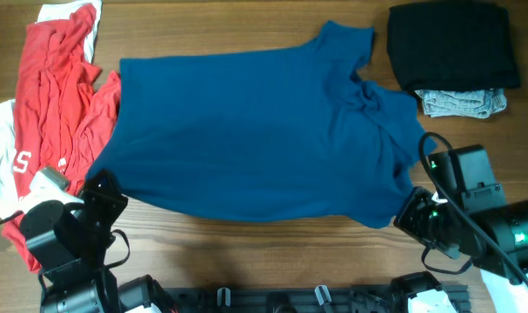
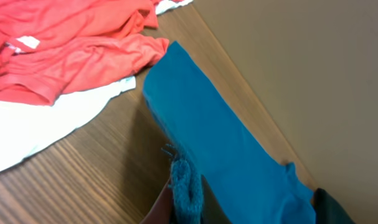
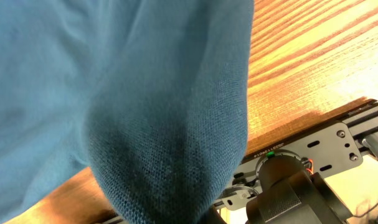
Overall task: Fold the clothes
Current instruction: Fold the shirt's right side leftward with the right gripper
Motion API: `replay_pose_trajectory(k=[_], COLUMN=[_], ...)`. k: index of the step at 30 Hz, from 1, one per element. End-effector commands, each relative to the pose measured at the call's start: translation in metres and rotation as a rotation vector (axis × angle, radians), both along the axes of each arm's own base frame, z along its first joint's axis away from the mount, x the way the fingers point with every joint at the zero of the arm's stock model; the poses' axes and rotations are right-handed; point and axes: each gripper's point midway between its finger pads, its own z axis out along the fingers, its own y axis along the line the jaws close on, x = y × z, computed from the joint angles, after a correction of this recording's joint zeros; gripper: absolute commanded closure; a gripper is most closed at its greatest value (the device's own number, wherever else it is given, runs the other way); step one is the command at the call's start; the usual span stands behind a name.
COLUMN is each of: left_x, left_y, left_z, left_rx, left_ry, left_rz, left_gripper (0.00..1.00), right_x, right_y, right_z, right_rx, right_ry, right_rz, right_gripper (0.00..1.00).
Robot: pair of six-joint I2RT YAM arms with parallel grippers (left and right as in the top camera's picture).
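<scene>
The wooden table (image 1: pixel 246 248) carries a blue T-shirt (image 1: pixel 255 130) spread across its middle, its near edge held up off the table. A crumpled red-and-white shirt (image 1: pixel 55 96) lies at its left, touching it. A folded black garment (image 1: pixel 451 43) sits far right, touching a smaller grey garment (image 1: pixel 459 103). The left claw (image 1: pixel 101 185) pinches the blue T-shirt's near-left corner — the right claw (image 1: pixel 413 209) is clamped on its near-right corner.

The dark-blue T-shirt (image 1: pixel 255 130) lay spread across the table (image 1: pixel 246 261). The left gripper (image 1: pixel 103 187) and right gripper (image 1: pixel 411 209) met its 2 near corners. Red garment (image 1: pixel 55 96) lay left. Black garment (image 1: pixel 452 43) and grey garment (image 1: pixel 462 103) lay far right.
</scene>
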Motion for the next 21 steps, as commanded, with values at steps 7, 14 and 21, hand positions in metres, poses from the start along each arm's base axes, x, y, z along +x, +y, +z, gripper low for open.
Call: replay_pose_trajectory(k=[7,14,21], left_x=[-0.023,0.001,0.059], left_y=[0.036,0.053,0.063], left_z=[-0.003,-0.022,-0.062], left_rx=[0.122,0.118,0.047], left_ry=[0.119,0.211,0.284], left_rz=[0.187,0.214,0.143], left_gripper=[0.96,0.96,0.96], right_x=[0.034,0.083,0.129], right_y=[-0.004,0.001,0.011], right_z=[0.022,-0.010,-0.046], right_rx=[-0.053,-0.121,-0.142], right_ry=[-0.116,-0.008,0.043], right_rz=[0.033,0.104,0.170], right_gripper=[0.96,0.96,0.96])
